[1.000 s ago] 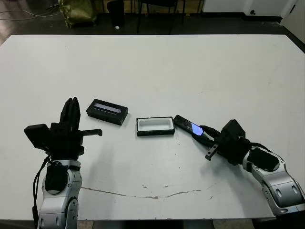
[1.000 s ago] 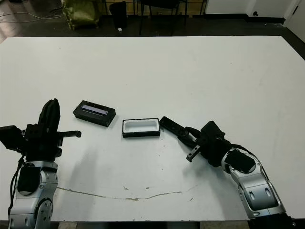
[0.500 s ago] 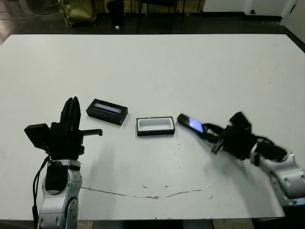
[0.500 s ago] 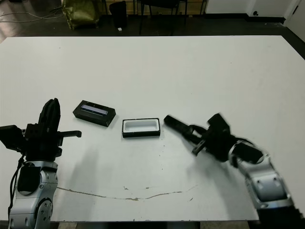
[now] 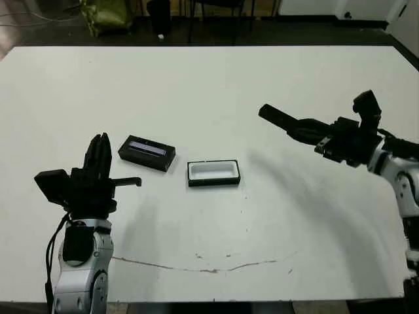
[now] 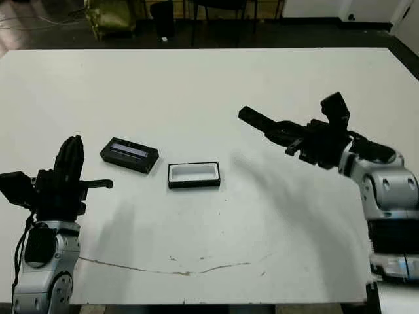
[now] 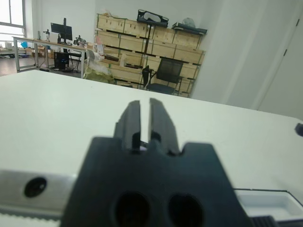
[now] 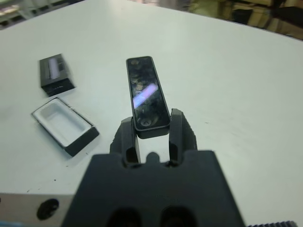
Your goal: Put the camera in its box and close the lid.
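My right gripper (image 5: 304,131) is shut on the camera (image 5: 278,118), a slim black bar held in the air well above the table, right of the box and pointing left. In the right wrist view the camera (image 8: 147,97) sticks out between the two fingers (image 8: 179,128), glossy with a pale reflection. The box (image 5: 213,173), a black tray with white lining, lies open at the table's middle. The lid (image 5: 147,152), black with a pale strip, lies just left of it. My left gripper (image 5: 98,157) stands shut near the front left, holding nothing.
The white table (image 5: 209,85) stretches wide behind the objects. A thin dark crack line (image 5: 209,268) runs along its front. Beyond the far edge stand chair legs and a yellow-green bag (image 5: 108,16). Shelves with boxes (image 7: 142,52) show in the left wrist view.
My right arm has lifted the camera off the table beside the box and carried it up and toward the far right. The left arm, box and lid have not moved.
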{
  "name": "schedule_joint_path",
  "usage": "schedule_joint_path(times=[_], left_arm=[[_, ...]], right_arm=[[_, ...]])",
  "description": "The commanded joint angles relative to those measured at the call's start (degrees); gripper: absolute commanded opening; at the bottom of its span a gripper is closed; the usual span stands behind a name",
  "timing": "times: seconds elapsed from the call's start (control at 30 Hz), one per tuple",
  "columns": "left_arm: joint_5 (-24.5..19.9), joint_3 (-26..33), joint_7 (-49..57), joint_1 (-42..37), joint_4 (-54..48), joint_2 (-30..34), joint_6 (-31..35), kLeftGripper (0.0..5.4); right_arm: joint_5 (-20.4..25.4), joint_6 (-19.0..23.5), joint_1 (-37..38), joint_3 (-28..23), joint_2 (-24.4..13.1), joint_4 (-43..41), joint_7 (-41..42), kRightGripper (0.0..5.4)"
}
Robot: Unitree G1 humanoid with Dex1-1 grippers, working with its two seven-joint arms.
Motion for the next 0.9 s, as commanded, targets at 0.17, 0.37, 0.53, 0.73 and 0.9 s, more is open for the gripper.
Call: schedule_joint_path(times=[0.17,0.37,0.53,0.73,0.9], left_arm=[[0.3,0.1,0.6,1.1,0.1,0.3,1.0,0.0],[0.0,-0.1,0.4,1.2,0.1,0.2,0.8,0.0],[0.6,-0.3,0.6,1.4,0.0,0.2,0.5,0.0],[-0.3,-0.1,0.4,1.5,-0.1,-0.1,1.0,0.0],[0.0,-0.6,0.8,1.3,0.0,-0.3,0.7,0.0]], right_arm=[[-7.0,-11.7,-9.5,6.4,0.2,14.1,9.3,0.06],[-11.7,-17.2,-14.8,11.1,2.3,20.3,15.1,0.06],[-13.9,-18.9,-16.2,13.5,4.2,20.6,17.5,0.06],[-15.9,-19.1,-16.2,15.8,5.6,18.5,18.9,0.06],[-15.7,-18.8,-16.0,16.4,6.1,17.7,20.6,0.06]])
